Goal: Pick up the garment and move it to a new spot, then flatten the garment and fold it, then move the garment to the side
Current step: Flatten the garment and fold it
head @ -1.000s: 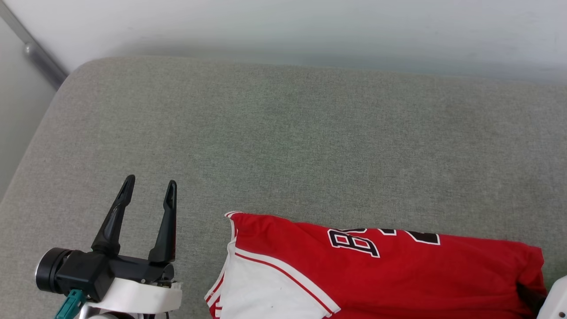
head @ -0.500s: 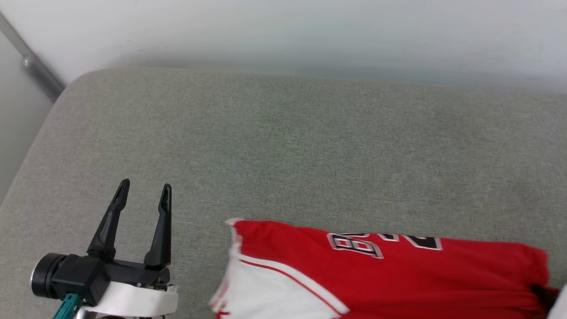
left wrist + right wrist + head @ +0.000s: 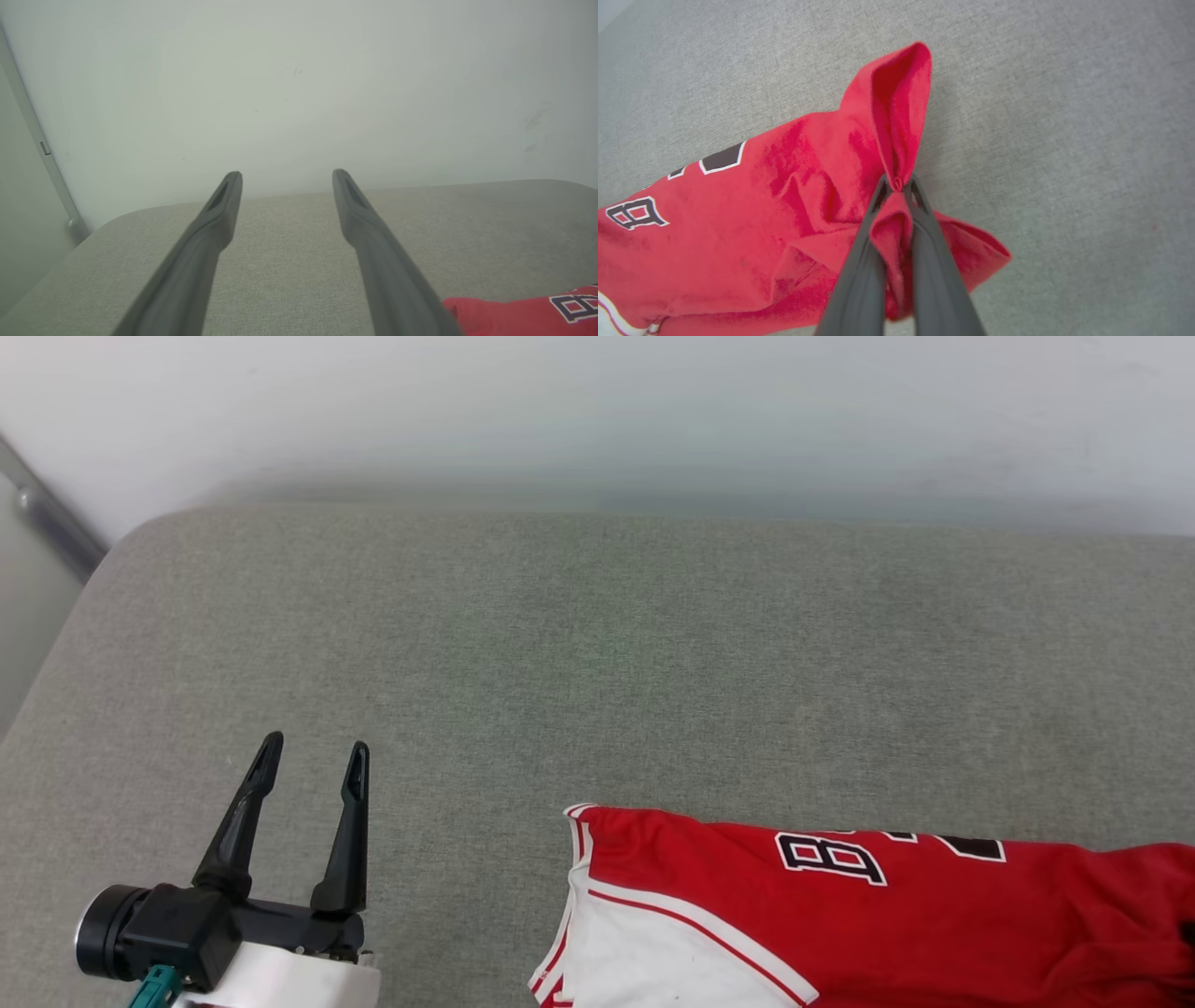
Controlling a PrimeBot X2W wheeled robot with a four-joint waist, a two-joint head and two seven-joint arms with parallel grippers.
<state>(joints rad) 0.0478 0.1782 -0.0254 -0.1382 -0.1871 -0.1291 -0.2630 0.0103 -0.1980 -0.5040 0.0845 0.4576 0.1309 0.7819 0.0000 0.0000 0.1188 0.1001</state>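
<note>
R tool (image 3: 896, 183) is pinched shut on a bunched red fold of the garment (image 3: 738, 210), prob. to drag it to a new spot; garment lies mostly flat, near-right on the grey surface (image 3: 560, 644), w/ L tool (image 3: 316, 744) spread & empty just beside it, likely waiting to help flatten.

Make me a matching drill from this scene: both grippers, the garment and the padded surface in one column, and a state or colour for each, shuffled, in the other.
Column one:
1. left gripper
2. right gripper
3. garment
4. padded surface

Column two:
A. plain grey, lying beneath everything else
B. shut, pinching a fold of red cloth
C. open, with nothing between its fingers
D. red with a white sleeve, creased

Pairs: 1-C, 2-B, 3-D, 4-A
</note>
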